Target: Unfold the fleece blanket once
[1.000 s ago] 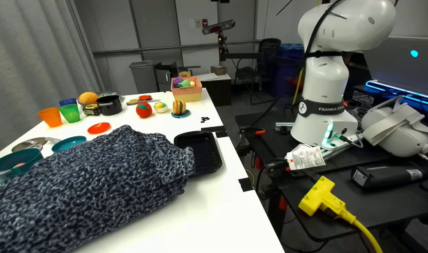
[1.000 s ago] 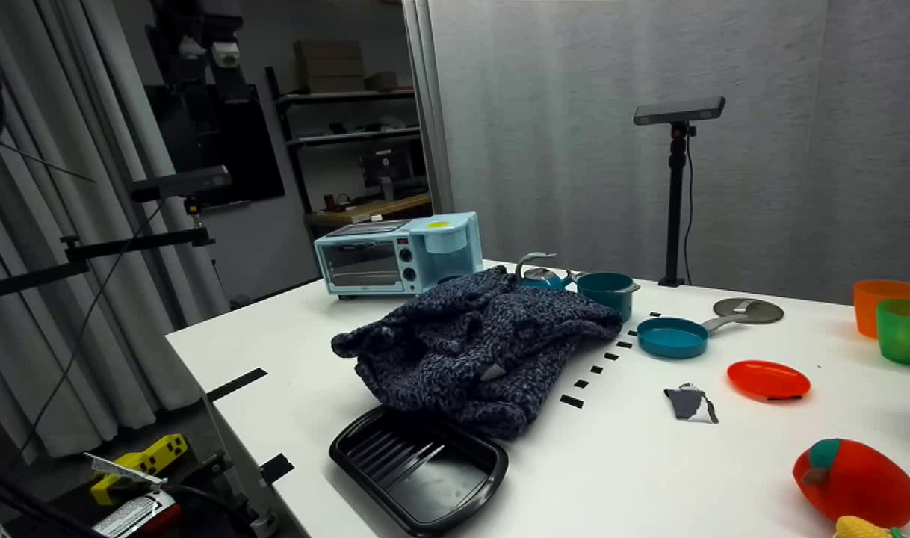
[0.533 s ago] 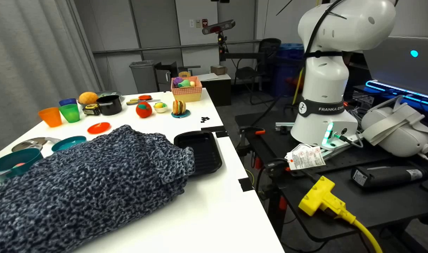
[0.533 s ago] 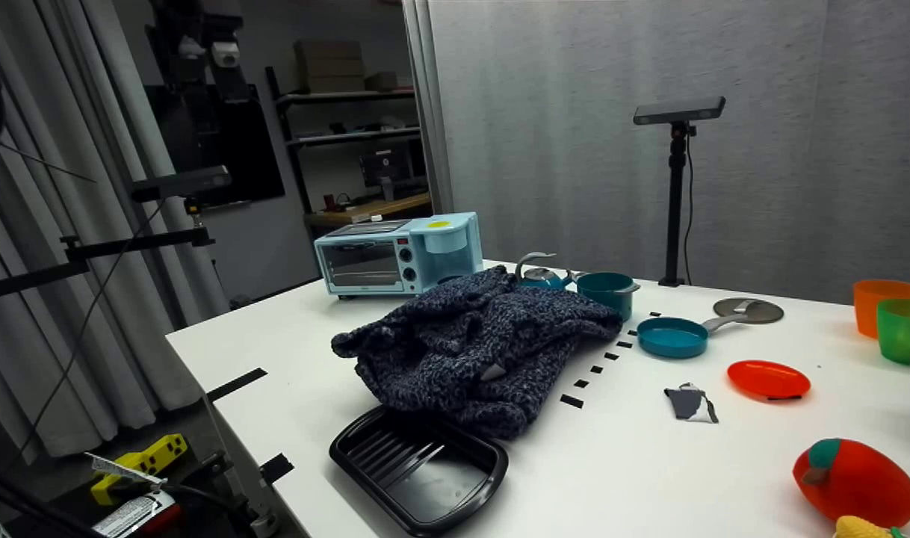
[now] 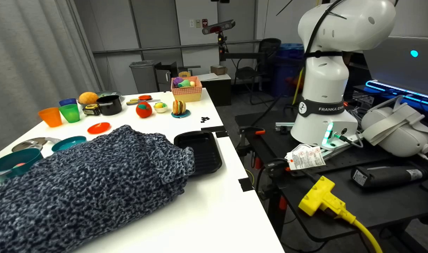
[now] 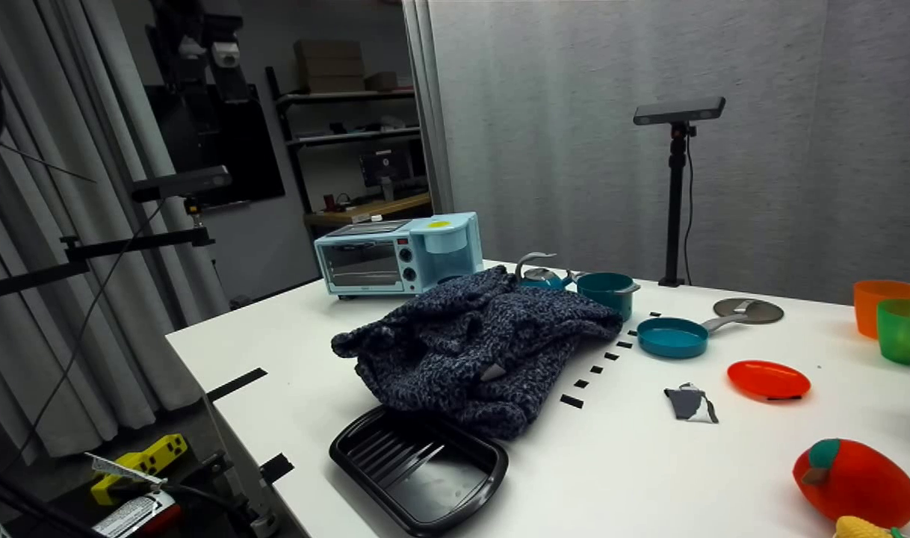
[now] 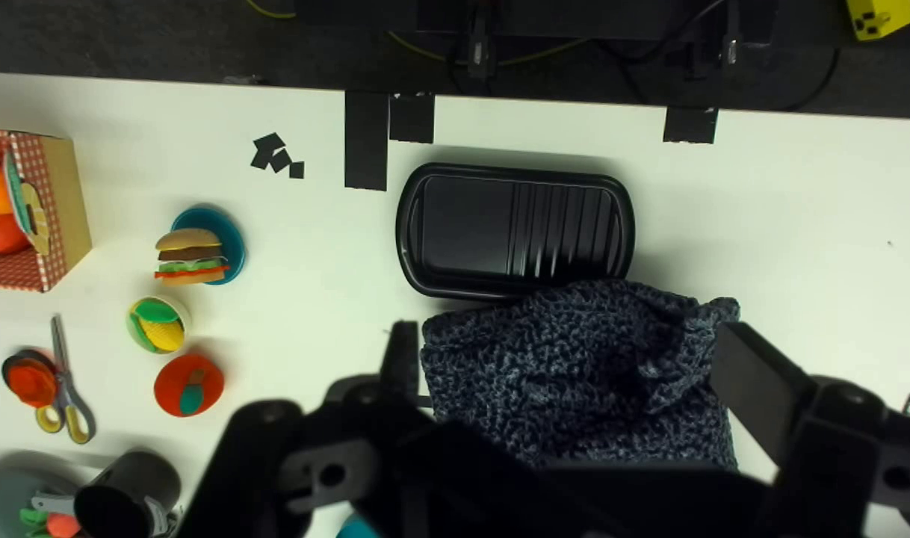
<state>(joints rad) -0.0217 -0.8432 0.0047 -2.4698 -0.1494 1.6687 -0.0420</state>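
Nearest in the wrist view, my gripper (image 7: 571, 347) was released, its two fingers (image 7: 757, 392) spread wide apart; the fleece blanket (image 7: 582, 388) showed in the gap between them. Speckled dark navy and pale grey, the blanket lay in a rumpled heap on the white table (image 7: 821, 217), and its edge overlapped one long rim of the black tray (image 7: 462, 224).

In an exterior view, the blanket occupied the near part of the table, with the teal pot (image 5: 6, 160) and the teal pan (image 5: 69, 143) just beyond it. My white arm (image 5: 324, 79) stood on a black bench (image 5: 389, 207) alongside the table. Farther along the table I saw the red plate (image 5: 99, 128), then the orange cup (image 5: 51, 117) and the green cup (image 5: 70, 113) upright beside each other, the black pot (image 5: 110, 109), and, at the far end, the checked basket (image 5: 187, 93).

In an exterior view, the pale blue toaster oven (image 6: 399, 258) stood behind the blanket; the black post (image 6: 677, 217), topped by a dark bar (image 6: 679, 111), stood at the table's back edge, before the grey curtain (image 6: 769, 179).
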